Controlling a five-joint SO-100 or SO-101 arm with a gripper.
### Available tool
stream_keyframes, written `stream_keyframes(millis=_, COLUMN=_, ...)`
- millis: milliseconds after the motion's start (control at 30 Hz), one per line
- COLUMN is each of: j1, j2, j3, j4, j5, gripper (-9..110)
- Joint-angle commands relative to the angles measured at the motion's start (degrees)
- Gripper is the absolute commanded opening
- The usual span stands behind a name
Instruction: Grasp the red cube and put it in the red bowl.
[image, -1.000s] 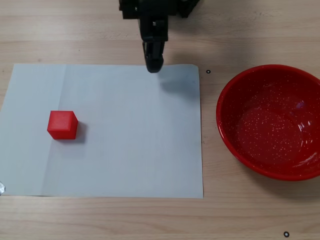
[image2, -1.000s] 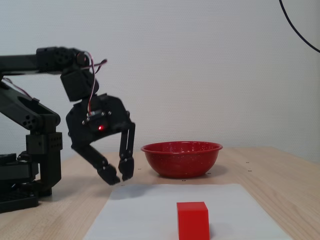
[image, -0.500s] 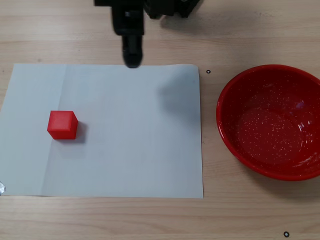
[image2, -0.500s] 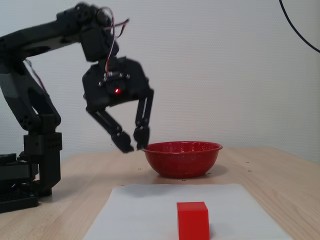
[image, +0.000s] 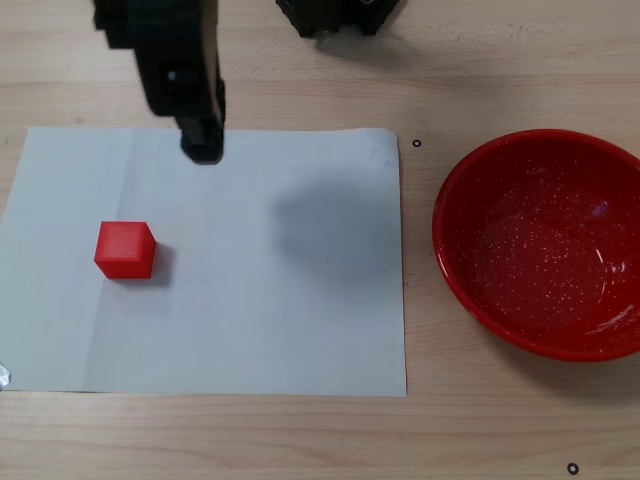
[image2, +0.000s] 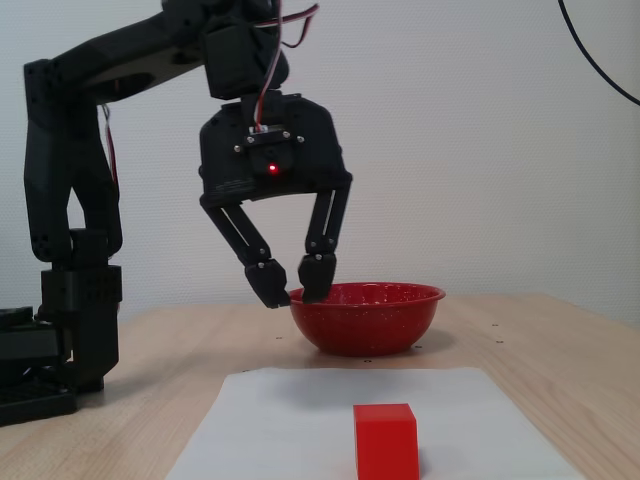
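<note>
Hanging in the upper left of the top-down fixed view, the gripper (image: 203, 140) sits above the far edge of the white sheet (image: 300, 330), its fingers nearly together around a narrow gap with nothing between them (the side fixed view shows this best). Down-left of it, at the frame's left middle, the red cube (image: 125, 249) rests flat, edges roughly square to the paper, no long axis. Well apart at right sits the red bowl (image: 455, 270).
</note>
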Motion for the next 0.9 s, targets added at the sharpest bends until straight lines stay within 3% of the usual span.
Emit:
stream_keyframes(millis=0, j1=-1.23, j2=0.18, j3=-8.53, j4=0.88, j5=1.32, gripper=2)
stream_keyframes(millis=633, j1=-5.54, j2=-20.13, j3=-37.27, j4=8.61, j5=6.94, gripper=0)
stream_keyframes(millis=867, j1=-6.42, j2=-26.02, j3=-44.30, j4=10.72, j5=7.21, gripper=7)
